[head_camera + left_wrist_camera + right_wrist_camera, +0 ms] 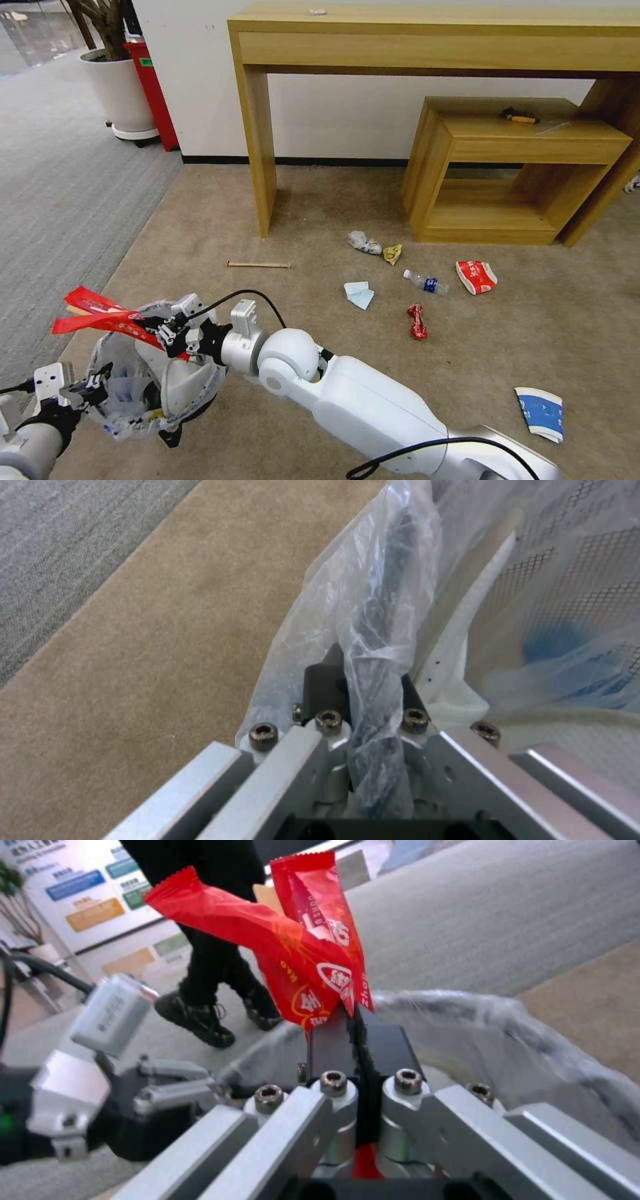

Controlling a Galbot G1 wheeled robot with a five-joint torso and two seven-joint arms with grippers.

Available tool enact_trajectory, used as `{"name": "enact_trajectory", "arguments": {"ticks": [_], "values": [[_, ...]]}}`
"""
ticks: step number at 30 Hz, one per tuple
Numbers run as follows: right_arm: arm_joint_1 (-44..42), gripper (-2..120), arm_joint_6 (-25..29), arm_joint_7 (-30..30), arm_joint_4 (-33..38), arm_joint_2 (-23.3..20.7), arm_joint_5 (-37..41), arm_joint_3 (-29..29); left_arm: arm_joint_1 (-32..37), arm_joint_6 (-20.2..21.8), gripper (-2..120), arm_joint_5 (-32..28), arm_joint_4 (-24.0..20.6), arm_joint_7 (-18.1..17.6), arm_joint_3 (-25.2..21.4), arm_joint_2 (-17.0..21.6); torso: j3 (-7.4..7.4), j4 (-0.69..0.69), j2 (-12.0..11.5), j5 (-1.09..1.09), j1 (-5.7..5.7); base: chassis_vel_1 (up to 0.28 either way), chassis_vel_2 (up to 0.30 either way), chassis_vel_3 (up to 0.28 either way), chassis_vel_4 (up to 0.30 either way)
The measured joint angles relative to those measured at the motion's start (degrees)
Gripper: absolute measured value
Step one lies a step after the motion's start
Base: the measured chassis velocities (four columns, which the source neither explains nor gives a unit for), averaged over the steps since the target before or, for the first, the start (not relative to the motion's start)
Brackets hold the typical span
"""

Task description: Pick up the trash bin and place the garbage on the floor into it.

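The left tool (90, 392) is closed tight on the bagged rim of the trash bin (143, 393) and holds it up off the floor (320, 373). The right tool (155, 327) is pinched shut on a red wrapper (100, 315), right above the bin. A crushed red can (417, 321) and a clear bottle (427, 283) lie on the floor, well apart from the bin.

Open floor (280, 220) surrounds scattered garbage (417, 321); desk leg (257, 147) and low shelf (513, 173) block behind
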Motion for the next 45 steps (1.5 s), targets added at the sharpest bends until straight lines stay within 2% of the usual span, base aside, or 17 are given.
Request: {"name": "enact_trajectory", "arguments": {"ticks": [3, 7, 11, 14, 15, 18, 20, 22, 27, 29, 34, 35, 36, 39, 41, 42, 45], "values": [[-0.3, 3, 0.0, 0.3, 0.0, -0.3, -0.9, 0.0, 0.1, 0.0, 0, -0.1, 0.0, 0.0, 0.0, 0.0, 0.00, 0.00, 0.0, 0.00, 0.00, 0.000, 0.000, 0.000, 0.000], [-0.9, 24, 0.2, 1.3, -0.8, -0.3, -2.4, -0.2, 0.1, 0.0, 0, -0.1, -0.2, 0.0, 0.1, 0.0, 0.00, 0.00, 0.0, 0.00, 0.00, 0.000, 0.000, 0.000, 0.000], [-1.0, 32, 0.3, 1.3, -0.8, -0.3, -2.5, -0.2, 0.2, 0.0, 0, -0.1, -0.2, 0.0, 0.0, 0.0, 0.00, 0.01, 0.0, 0.00, 0.00, 0.000, 0.000, 0.000, 0.000], [-1.2, 49, 0.4, 2.2, 0.4, -1.0, -2.5, 0.3, 0.4, 0.0, 0, -0.3, -0.4, 0.0, -0.3, 0.1, 0.00, 0.01, 0.0, 0.01, 0.00, 0.000, 0.000, 0.000, 0.000], [-1.2, 49, 0.4, 2.2, 0.4, -1.0, -2.5, 0.3, 0.4, 0.0, 0, -0.3, -0.4, 0.0, -0.3, 0.1, 0.00, 0.01, 0.0, 0.01, 0.00, 0.000, 0.000, 0.000, 0.000], [-1.4, 63, 0.2, 3.3, 3.4, -2.2, -1.7, 1.7, 0.5, 0.0, 0, -0.3, 0.1, 0.1, -0.8, 0.2, 0.00, 0.01, 0.0, 0.01, 0.00, 0.000, 0.000, 0.000, 0.000], [-1.4, 66, 0.2, 3.4, 4.0, -2.5, -1.7, 2.1, 0.5, 0.0, 0, -0.1, 0.3, 0.2, -0.9, 0.2, 0.00, 0.01, 0.0, 0.01, 0.00, 0.000, 0.000, 0.000, 0.000], [-1.9, 78, -0.5, 3.9, 7.4, -3.9, -1.4, 4.3, 0.5, -0.1, 0, 1.2, 1.2, 0.7, -1.3, 0.2, 0.00, 0.01, 0.0, 0.02, 0.00, 0.000, 0.000, 0.000, 0.000], [-3.3, 89, -1.3, 4.4, 9.9, -5.4, -1.9, 7.7, 0.9, -0.1, 0, 2.6, 2.1, 2.2, -1.7, -0.1, 0.00, 0.01, 0.0, 0.02, 0.00, 0.000, 0.000, 0.000, 0.000], [-5.7, 99, -1.9, 4.5, 10.4, -7.1, -4.3, 12.1, 1.8, -0.1, 0, 3.8, 2.8, 4.4, -2.4, -0.5, 0.00, 0.02, 0.0, 0.01, 0.00, 0.000, 0.000, 0.000, 0.000], [-10.9, 100, -1.1, 4.3, 9.4, -10.0, -9.2, 18.5, 2.8, -0.1, 0, 3.5, 3.6, 5.9, -3.1, -0.9, 0.00, 0.00, 0.0, 0.02, 0.00, 0.000, 0.000, 0.000, 0.000], [-14.0, 100, 0.2, 4.3, 9.0, -12.2, -10.9, 21.0, 3.2, -0.1, 0, 2.1, 3.8, 6.0, -3.2, -1.1, 0.00, 0.00, 0.0, 0.03, 0.00, 0.000, 0.000, 0.000, 0.000], [-14.0, 100, 0.2, 4.3, 9.0, -12.2, -10.9, 21.0, 3.2, -0.1, 0, 2.1, 3.8, 6.0, -3.2, -1.1, 0.00, 0.00, 0.0, 0.03, 0.00, 0.000, 0.000, 0.000, 0.000], [-20.0, 100, 1.9, 4.2, 10.1, -16.4, -12.9, 26.6, 3.6, -0.1, 0, 0.4, 3.8, 6.0, -3.1, -1.8, 0.00, -0.02, 0.0, 0.03, 0.00, 0.000, 0.000, 0.000, 0.000], [-20.9, 100, 2.1, 4.2, 10.4, -16.7, -13.4, 27.7, 3.7, -0.1, 0, -0.1, 3.8, 6.0, -3.0, -2.0, -0.01, 0.00, 0.0, 0.02, 0.00, 0.000, 0.000, 0.000, 0.000], [-25.5, 100, 3.1, 4.0, 11.7, -16.7, -15.4, 32.7, 4.6, -0.1, 0, -1.1, 3.6, 6.6, -2.9, -2.7, 0.00, 0.02, 0.0, 0.02, -0.01, 0.000, 0.000, 0.000, 0.000], [-29.3, 100, 4.0, 3.2, 12.6, -16.3, -16.8, 36.4, 5.4, -0.1, 0, -1.1, 3.6, 6.9, -3.0, -2.8, 0.00, 0.03, 0.0, 0.03, 0.00, 0.000, 0.000, 0.000, 0.000]]}}
